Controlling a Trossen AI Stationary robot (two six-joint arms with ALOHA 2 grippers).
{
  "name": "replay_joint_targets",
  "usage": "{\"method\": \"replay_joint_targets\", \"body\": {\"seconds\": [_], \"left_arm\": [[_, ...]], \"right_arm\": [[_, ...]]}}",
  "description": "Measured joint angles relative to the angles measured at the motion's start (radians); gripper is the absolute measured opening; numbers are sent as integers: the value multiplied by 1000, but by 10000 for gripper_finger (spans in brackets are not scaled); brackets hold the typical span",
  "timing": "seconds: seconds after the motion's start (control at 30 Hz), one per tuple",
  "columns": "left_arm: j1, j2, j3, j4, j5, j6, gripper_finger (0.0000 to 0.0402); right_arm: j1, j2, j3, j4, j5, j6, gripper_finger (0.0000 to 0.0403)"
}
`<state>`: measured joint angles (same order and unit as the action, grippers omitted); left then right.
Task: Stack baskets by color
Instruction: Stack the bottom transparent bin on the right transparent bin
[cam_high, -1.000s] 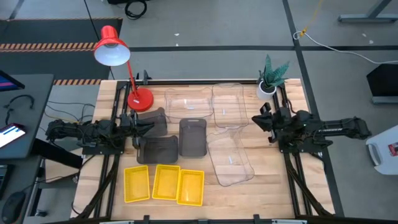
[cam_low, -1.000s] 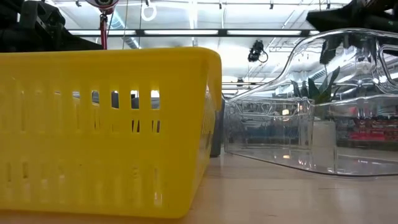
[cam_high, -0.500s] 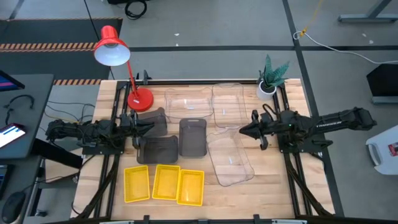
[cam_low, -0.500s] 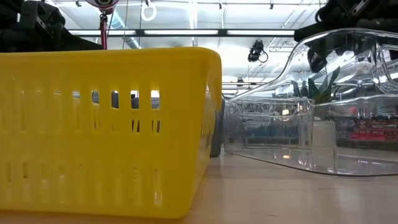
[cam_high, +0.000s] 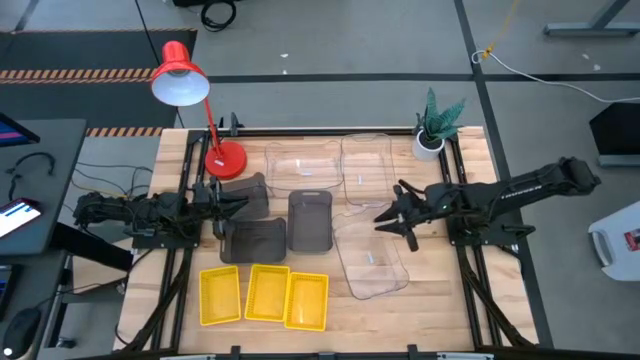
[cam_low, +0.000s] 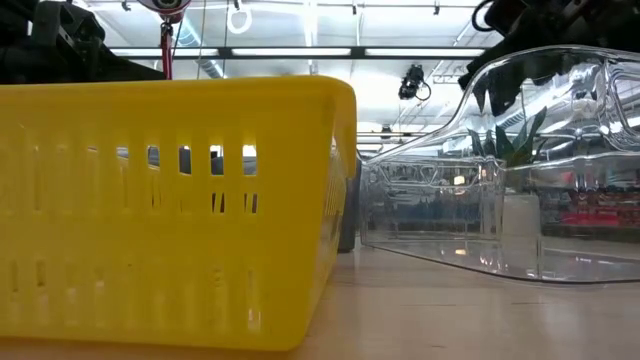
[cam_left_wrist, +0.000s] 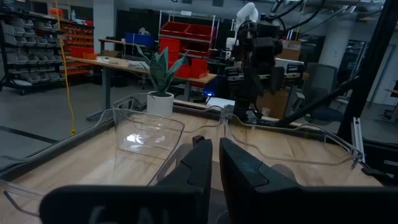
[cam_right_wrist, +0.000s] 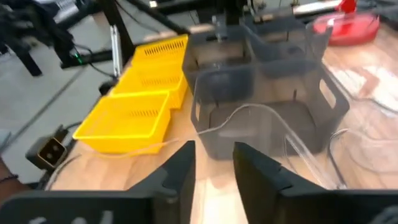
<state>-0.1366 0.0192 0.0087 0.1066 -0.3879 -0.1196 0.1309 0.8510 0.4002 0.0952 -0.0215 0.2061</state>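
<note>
Three yellow baskets (cam_high: 265, 295) stand side by side near the table's front edge. Three smoky grey baskets (cam_high: 310, 220) sit at the middle left; in the right wrist view the grey ones (cam_right_wrist: 261, 106) and the yellow ones (cam_right_wrist: 127, 115) lie ahead. Clear baskets (cam_high: 368, 165) lie at the far middle, and another clear basket (cam_high: 372, 262) lies right of centre. My right gripper (cam_high: 388, 220) (cam_right_wrist: 211, 165) hovers open above that clear basket's far end and touches nothing. My left gripper (cam_high: 238, 203) (cam_left_wrist: 214, 163) waits shut and level at the left, by the grey baskets.
A red desk lamp (cam_high: 224, 160) stands at the far left and a white plant pot (cam_high: 429, 146) at the far right corner. Bare wood (cam_high: 450, 310) lies at the near right. In the low view a yellow basket (cam_low: 170, 210) fills the foreground.
My right gripper has swung from the table's right side toward the middle, out over the clear basket, tipping from nearly level to a slight downward slant. Its fingers have opened. The baskets have kept their places.
</note>
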Motion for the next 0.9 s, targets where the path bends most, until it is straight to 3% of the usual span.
{"method": "replay_joint_targets", "body": {"seconds": [0.33, 0.9], "left_arm": [[0, 0, 0, 0, 0, 0, 33], [0, 0, 0, 0, 0, 0, 30]], "right_arm": [[165, 158, 132, -121, 163, 11, 175], [359, 463, 405, -341, 238, 120, 188]]}}
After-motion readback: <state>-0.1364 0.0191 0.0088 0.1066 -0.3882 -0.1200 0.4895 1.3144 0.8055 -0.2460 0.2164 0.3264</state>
